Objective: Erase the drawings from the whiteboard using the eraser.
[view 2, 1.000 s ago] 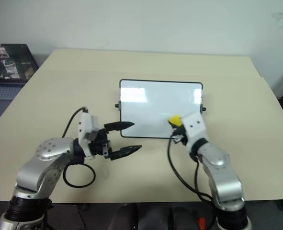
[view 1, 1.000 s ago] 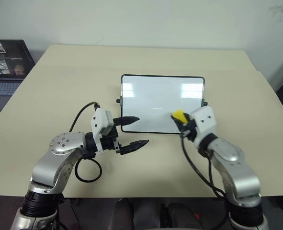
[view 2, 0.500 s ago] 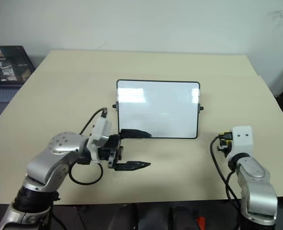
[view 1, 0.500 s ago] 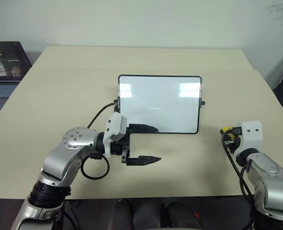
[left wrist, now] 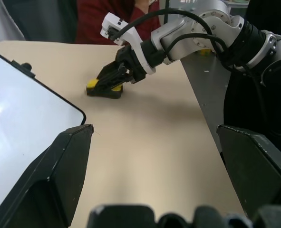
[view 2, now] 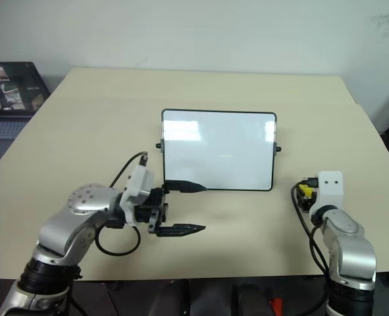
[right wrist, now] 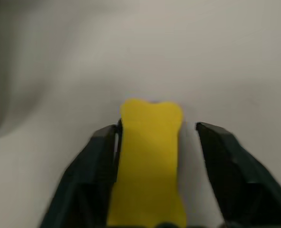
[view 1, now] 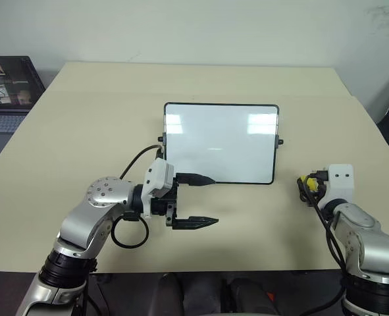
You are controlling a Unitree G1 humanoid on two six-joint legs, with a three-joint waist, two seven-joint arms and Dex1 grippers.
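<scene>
Head views: the whiteboard (view 1: 220,142) is wiped clean; the right end effector (view 1: 307,186) has carried the eraser (view 1: 304,180) off to the right of it on the same table. Left wrist view: the left end effector (view 1: 197,199) gapes empty. Right wrist view: fingers parted, the eraser looks released, so the task seems done.

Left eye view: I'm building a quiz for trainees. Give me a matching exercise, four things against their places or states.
1 whiteboard
2 eraser
3 laptop
4 left tool

A beyond the table's left edge
B open, at the board's near left corner
C mid-table, no marks visible
D on the table between the right tool's fingers

Pairs: 1-C, 2-D, 3-A, 4-B
</scene>
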